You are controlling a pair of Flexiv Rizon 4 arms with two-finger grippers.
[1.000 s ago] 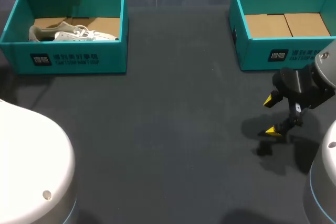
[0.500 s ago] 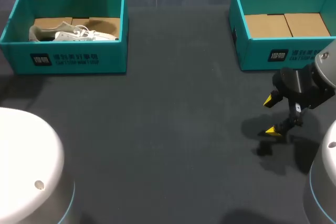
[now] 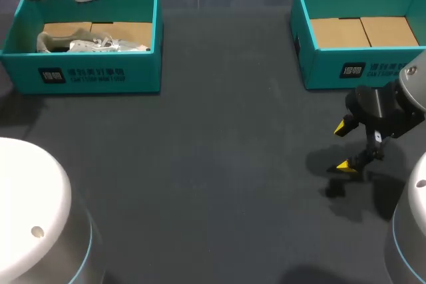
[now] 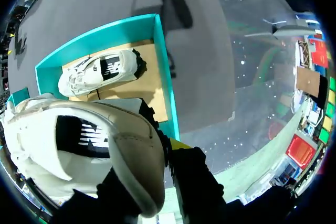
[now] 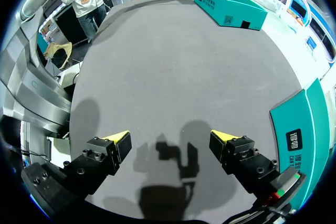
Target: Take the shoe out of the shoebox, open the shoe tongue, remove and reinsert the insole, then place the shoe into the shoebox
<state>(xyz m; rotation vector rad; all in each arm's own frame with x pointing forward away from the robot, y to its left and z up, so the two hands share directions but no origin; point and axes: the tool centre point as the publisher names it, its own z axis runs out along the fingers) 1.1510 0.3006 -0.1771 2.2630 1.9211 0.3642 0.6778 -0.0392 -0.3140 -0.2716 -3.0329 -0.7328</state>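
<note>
The left gripper (image 4: pixel 164 151) is clamped on the lifted shoe (image 4: pixel 79 148). One yellow fingertip (image 4: pixel 179 144) is seen pressed against the outside of the shoe's near end, while the other is hidden by the upper and is judged to bear on the far side. That end is the heel. The shoe is held in the air over the far rim of the left shoebox (image 3: pixel 93 79), clear of its walls. A light, soft thing is to be expected. The fabric upper will yield and the shoe may swing on so small a hold, so the stiffer heel collar is judged the surest grip. A second shoe (image 4: pixel 100 72) lies on its side on that box's cardboard floor (image 3: pixel 130 31). The right gripper (image 5: pixel 170 141) hangs with fingers spread wide and nothing between them, low over the table (image 3: pixel 219 164), just in front of the right shoebox (image 3: pixel 359 68).
</note>
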